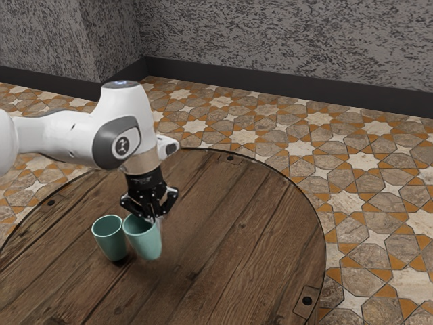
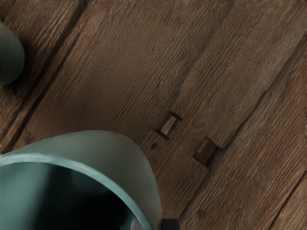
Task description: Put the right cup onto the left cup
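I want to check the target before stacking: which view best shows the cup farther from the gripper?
The exterior view: the farther cup shows its rim, opening and outer side there. The wrist view catches part of its side, cut off.

No word or number can be read for certain in these pictures. On the white arm (image 1: 61,134), at its rounded joint, there is one round emblem (image 1: 122,145): a small dark sign, which stands inside a pale disc, and a dark grey panel surrounds it. I cannot tell a brand name from it. On the upper part of the black gripper (image 1: 155,219) there is also a faint pale marking (image 1: 142,181), too small to read.
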Controlling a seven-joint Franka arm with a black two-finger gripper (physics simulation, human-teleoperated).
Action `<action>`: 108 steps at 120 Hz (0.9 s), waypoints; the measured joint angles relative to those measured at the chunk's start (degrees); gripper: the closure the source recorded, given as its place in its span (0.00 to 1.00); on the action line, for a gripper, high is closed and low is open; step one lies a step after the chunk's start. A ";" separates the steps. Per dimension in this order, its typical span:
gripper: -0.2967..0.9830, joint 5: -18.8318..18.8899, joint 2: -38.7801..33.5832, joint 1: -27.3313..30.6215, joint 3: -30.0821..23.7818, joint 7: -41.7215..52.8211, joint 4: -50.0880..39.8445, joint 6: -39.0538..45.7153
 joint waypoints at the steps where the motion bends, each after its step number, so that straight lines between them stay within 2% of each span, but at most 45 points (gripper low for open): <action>1: 0.85 0.22 0.01 -0.03 0.12 -0.01 0.29 -0.19; 22: 0.85 3.81 -0.64 -2.89 5.98 -0.08 3.74 -4.55; 35: 0.85 5.06 -1.54 -5.38 10.90 -0.08 3.83 -7.11; 46: 0.85 5.68 -2.85 -5.75 12.94 -0.08 3.67 -8.81; 108: 0.85 6.21 -5.12 -2.83 13.85 -0.01 3.19 -12.78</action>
